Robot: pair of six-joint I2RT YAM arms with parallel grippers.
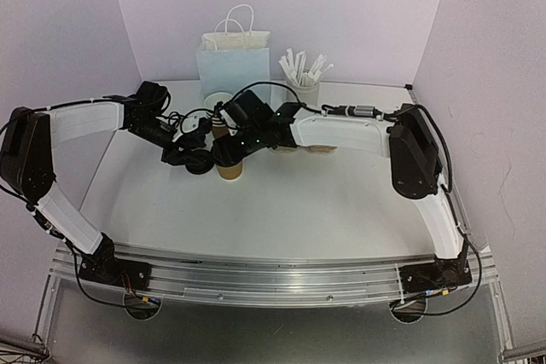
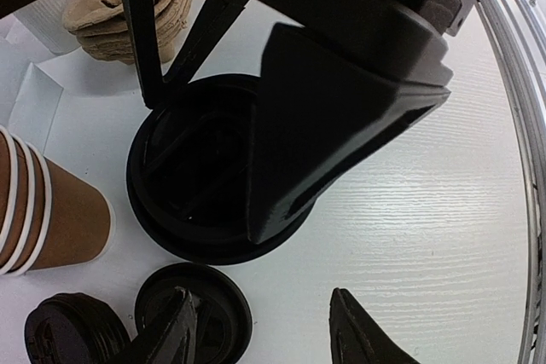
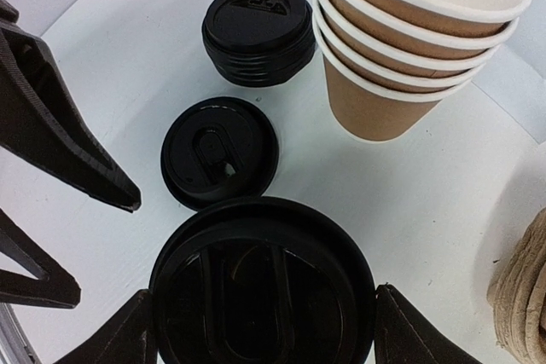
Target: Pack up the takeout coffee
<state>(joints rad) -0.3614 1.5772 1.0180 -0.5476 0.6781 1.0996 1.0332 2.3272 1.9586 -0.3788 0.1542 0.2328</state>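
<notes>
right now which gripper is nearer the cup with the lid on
Right. The right gripper has its fingers on both sides of the lidded cup, at the lid rim; the left gripper hovers open beside it, over a loose lid.

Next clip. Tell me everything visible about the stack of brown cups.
The cup stack is several nested kraft-paper cups, brown outside, white inside and on the rolled rims. It stands mouth-up on the white table, the top cup empty. A stack of black lids sits beside it, apart. Nothing else touches it.
</notes>
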